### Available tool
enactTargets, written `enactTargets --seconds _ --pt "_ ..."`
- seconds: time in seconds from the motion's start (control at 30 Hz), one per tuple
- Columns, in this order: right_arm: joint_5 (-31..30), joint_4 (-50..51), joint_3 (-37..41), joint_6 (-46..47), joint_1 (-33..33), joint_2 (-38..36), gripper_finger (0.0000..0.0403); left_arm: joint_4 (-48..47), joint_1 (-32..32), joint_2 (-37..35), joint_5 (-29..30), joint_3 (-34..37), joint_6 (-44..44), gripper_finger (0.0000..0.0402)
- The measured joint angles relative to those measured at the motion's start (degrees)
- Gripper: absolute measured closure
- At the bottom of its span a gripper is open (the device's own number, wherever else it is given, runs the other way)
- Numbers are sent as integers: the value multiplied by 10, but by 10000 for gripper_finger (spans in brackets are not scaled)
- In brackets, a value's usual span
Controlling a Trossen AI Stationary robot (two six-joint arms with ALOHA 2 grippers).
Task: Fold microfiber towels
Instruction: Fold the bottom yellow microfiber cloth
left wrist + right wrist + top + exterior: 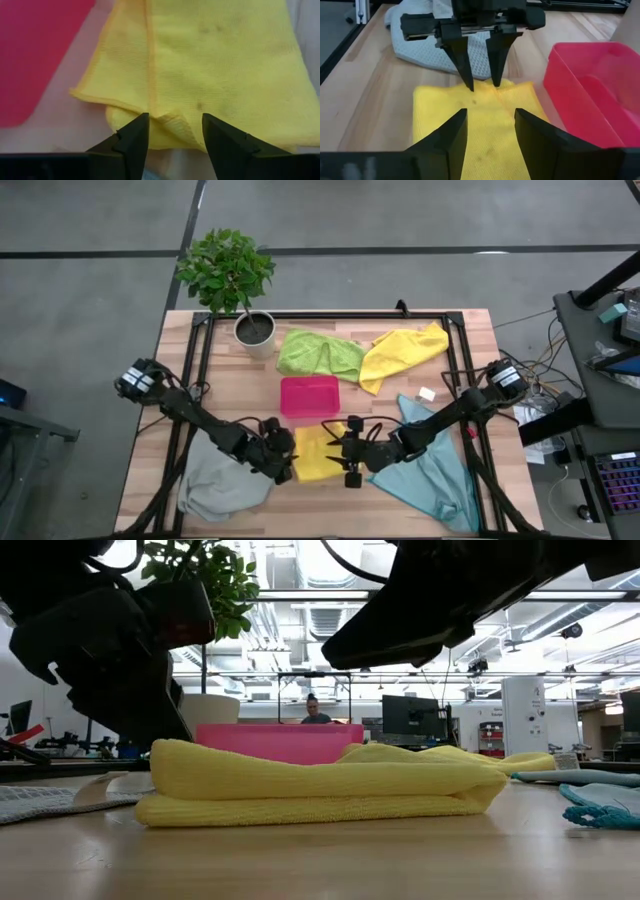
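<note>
At the table's near-centre, just in front of the small pink rectangular plastic tray (pixel 309 396), lay the folded yellow microfiber towel (pixel 318 452). I saw nothing inside that tray. My left gripper (pixel 481 85) stood fingers parted at one edge of the towel, tips down on the cloth; my right gripper (pixel 349 452) hung spread above the opposite edge. The pale grey cloth (pixel 215 485) sat crumpled beside the left arm.
</note>
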State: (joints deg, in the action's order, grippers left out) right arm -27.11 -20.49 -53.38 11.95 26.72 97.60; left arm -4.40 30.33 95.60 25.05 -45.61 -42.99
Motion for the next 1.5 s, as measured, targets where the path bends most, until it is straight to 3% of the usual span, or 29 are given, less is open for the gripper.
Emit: enactTargets --seconds 0.2,0.43,0.57,0.7,0.87,1.3,1.5 --pt "0 0 1 -1 0 0 247 0 0 3 -8 -6 -1 266" --pt "0 0 1 -2 0 0 254 -8 0 2 -21 -6 1 389" --pt "0 4 1 -1 0 0 254 -10 0 -8 -22 -14 31 399" --pt "8 9 -2 -2 0 0 254 -5 11 -36 -25 -53 160 401" --pt "66 23 -31 -12 -3 0 246 -5 19 -79 -27 -107 292 401" --pt "76 346 -203 -58 -4 -3 190 -10 17 -86 -21 -130 328 401" --pt "80 332 -226 -107 -12 -1 186 -5 17 -86 -21 -130 329 401"
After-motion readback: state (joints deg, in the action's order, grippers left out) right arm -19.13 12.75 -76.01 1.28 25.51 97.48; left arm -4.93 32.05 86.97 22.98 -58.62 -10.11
